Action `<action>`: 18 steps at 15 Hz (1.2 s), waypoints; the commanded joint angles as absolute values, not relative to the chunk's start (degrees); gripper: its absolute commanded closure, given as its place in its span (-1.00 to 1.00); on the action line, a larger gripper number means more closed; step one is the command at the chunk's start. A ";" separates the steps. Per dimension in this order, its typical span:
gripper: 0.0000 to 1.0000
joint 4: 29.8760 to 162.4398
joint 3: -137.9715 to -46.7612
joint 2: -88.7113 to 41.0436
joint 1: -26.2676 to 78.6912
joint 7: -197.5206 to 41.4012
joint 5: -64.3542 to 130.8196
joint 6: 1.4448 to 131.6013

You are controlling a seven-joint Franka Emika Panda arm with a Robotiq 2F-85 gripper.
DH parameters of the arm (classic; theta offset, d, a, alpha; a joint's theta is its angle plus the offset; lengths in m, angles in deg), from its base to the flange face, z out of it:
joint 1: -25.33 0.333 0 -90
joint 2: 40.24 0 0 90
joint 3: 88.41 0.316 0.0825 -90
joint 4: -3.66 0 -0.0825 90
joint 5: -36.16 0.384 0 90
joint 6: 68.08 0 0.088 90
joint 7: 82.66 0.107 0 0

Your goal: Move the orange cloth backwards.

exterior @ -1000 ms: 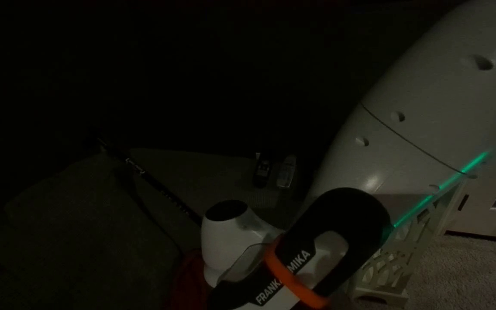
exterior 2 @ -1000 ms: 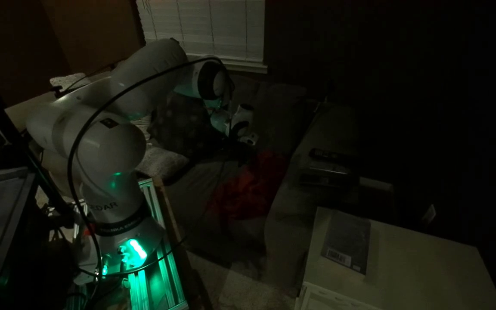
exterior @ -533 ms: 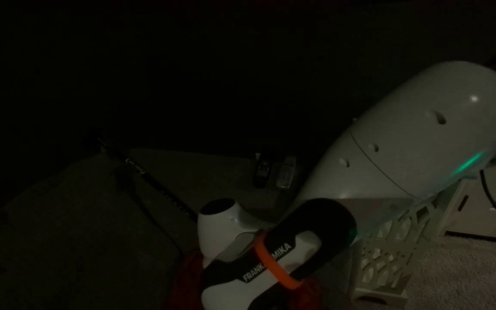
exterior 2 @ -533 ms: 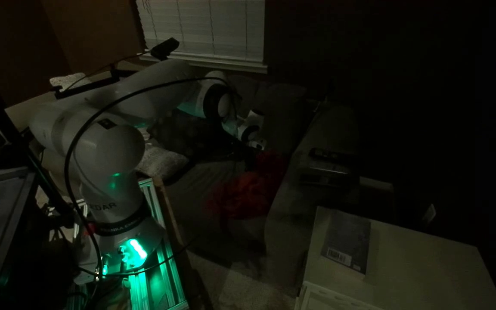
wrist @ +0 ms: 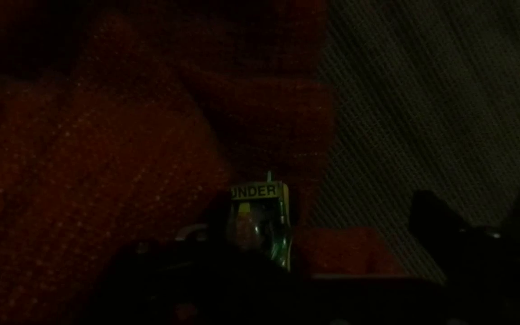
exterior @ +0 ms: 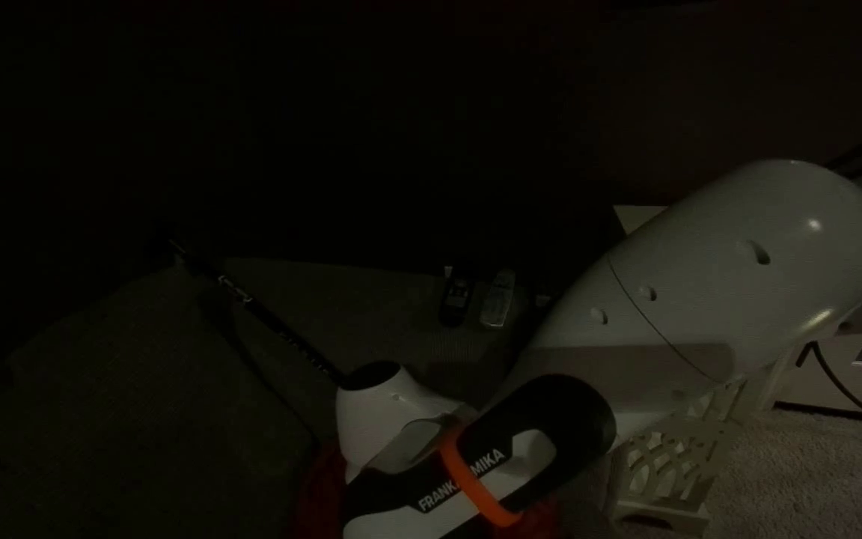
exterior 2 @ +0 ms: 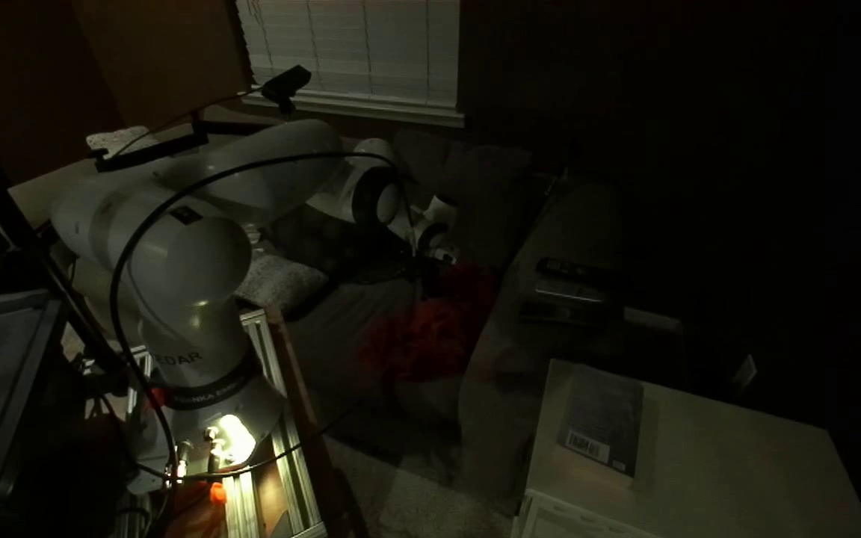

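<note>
Exterior view: sofa-seat worktop (exterior 2: 341, 329) carries the crumpled orange cloth (exterior 2: 423, 340). Wrist view: claw (wrist: 325, 212) spread wide at the cloth's edge. Likely risks: dimness causing a missed pinch; small labelled item (wrist: 260, 223) snagging folds.

White arm (exterior: 625, 367), in exterior view, is stretched from 3 down to 6 o'clock, ringed near 6 by orange band (exterior: 474, 485). Orange cloth (exterior: 319, 494), seen as dull red, is partly hidden by arm, glimpsed at 7 and 5 o'clock. Black pole (exterior: 274, 323) is slanted from 9 to 7 o'clock. Dark remote (exterior: 457, 299) and paler item (exterior: 497, 299) are laid side by side just off centre, toward 4 o'clock. Lattice stand (exterior: 667, 471) is partly covered by arm between 4 and 5 o'clock.
</note>
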State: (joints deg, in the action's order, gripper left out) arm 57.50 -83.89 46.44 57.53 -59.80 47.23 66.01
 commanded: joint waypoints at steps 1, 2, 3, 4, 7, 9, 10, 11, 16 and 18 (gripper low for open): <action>-1.00 57.49 -82.78 46.44 57.57 -58.95 45.30 64.61; -1.00 57.24 -82.71 46.44 57.60 -58.85 45.33 64.31; -1.00 56.57 -82.02 46.44 57.04 -59.55 45.53 62.68; -1.00 57.40 -82.34 46.43 57.20 -59.17 45.62 65.05; -1.00 59.29 -84.60 45.33 58.95 -56.73 46.87 68.23; -1.00 59.26 -87.33 46.18 61.87 -50.80 44.12 75.38; -1.00 59.86 -88.99 46.18 63.28 -48.46 43.37 78.07; -1.00 60.71 -90.96 46.18 64.95 -46.04 42.48 80.71; -1.00 64.27 -102.85 46.26 72.54 -30.82 36.79 81.14; -1.00 65.32 -105.41 46.29 74.05 -26.40 34.33 79.36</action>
